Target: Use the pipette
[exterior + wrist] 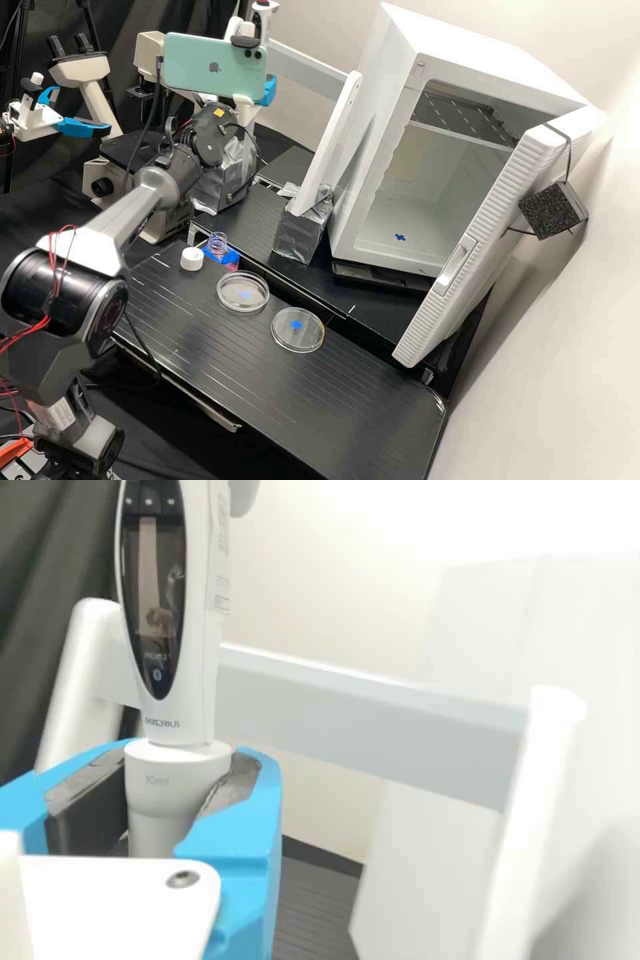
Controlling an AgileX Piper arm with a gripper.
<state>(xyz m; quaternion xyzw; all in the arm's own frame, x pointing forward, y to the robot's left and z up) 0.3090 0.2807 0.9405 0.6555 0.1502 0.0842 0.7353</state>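
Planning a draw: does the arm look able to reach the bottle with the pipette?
Probably yes: the cap is off beside the bottle, leaving its mouth open, and the gripper has the pipette.

In the high view, the phone (213, 67) hides part of my gripper (268, 90). In my wrist view, the pipette's (205, 630) upper end is cut off, its lower end is hidden behind my gripper, and its lettering seems partly too blurred to read.
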